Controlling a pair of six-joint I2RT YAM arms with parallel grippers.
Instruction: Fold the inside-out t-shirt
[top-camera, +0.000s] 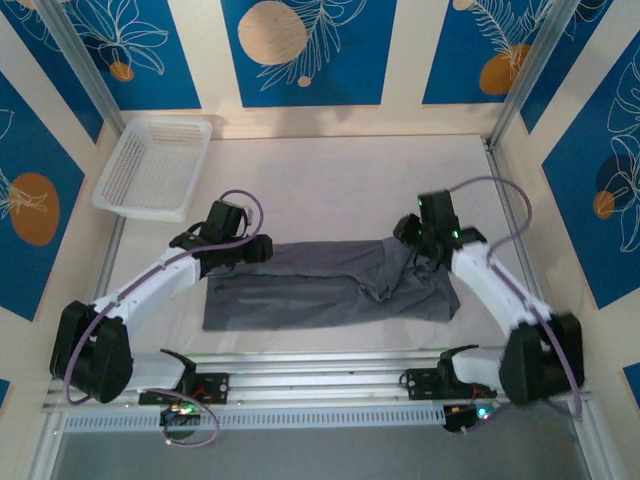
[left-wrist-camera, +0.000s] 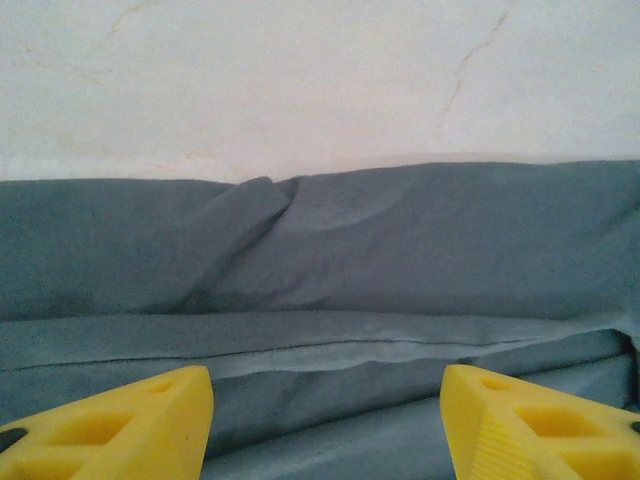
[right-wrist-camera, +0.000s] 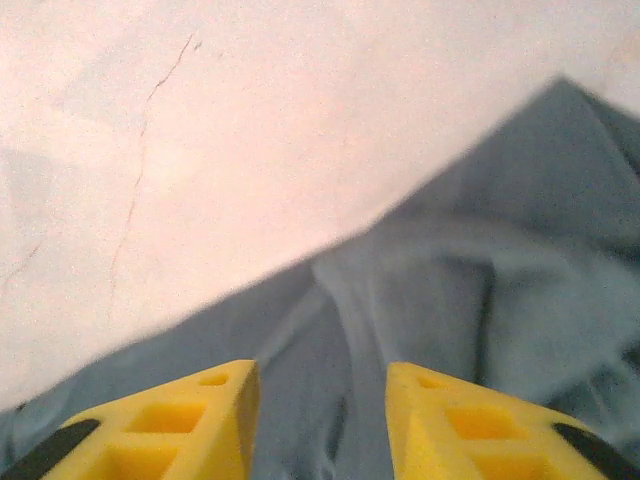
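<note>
Two claws hover over the inside-out t-shirt, which lies as a long band to the near right of the white mesh basket, presumably ready for an end-to-end fold: my left gripper gapes wide, my right gripper narrower, both gripping nothing.

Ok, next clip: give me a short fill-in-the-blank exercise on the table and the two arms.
1. The t-shirt is plain ___ in colour.
2. The basket sits in the far ___ corner of the table.
3. The left end effector has its jaws ___ above the cloth.
4. The t-shirt looks most crumpled at its ___ end.

Missing words: grey; left; open; right.
</note>
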